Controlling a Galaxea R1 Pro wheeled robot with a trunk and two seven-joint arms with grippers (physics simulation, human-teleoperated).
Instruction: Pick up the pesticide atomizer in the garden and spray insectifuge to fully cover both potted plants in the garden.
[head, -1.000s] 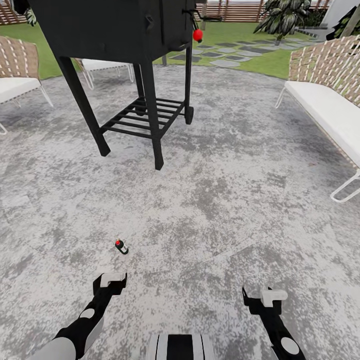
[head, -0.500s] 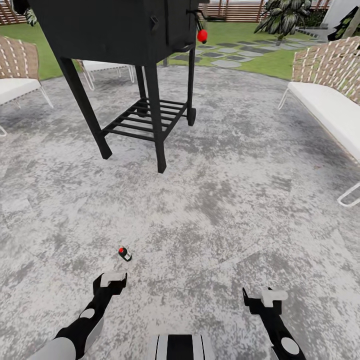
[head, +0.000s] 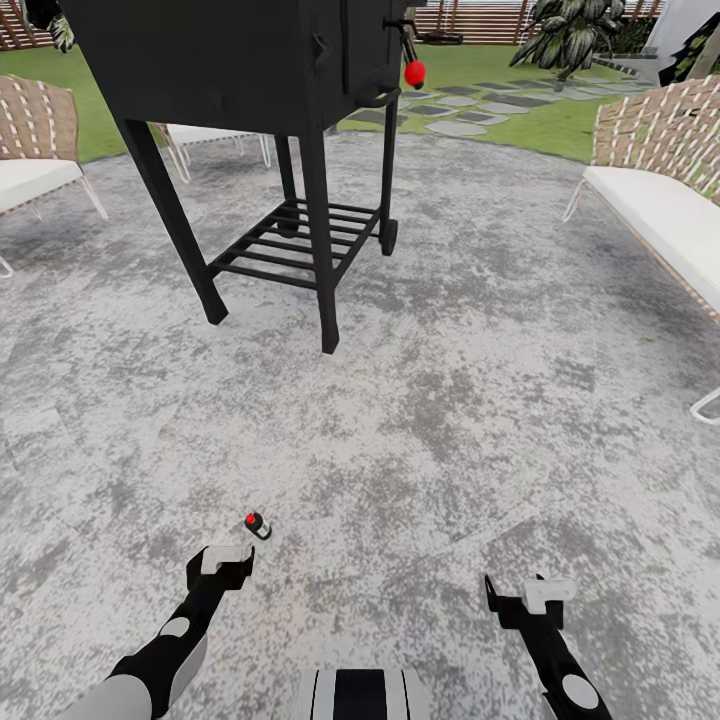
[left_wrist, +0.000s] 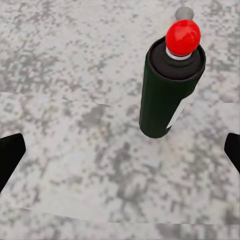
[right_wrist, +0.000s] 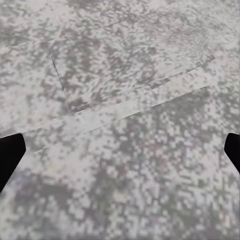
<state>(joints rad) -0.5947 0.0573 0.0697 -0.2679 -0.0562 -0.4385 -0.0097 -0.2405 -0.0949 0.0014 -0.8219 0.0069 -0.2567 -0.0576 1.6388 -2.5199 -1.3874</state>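
A mottled grey patio (head: 470, 380) spreads underfoot, with lawn and stepping stones beyond. The atomizer (head: 257, 524) stands upright on the paving, dark green with a red top, just ahead of the left gripper (head: 222, 562) and apart from it. That gripper is spread wide and empty, as is the right gripper (head: 520, 597). Farther beyond the atomizer stands a black grill (head: 250, 100); white-cushioned chairs (head: 660, 200) flank it.
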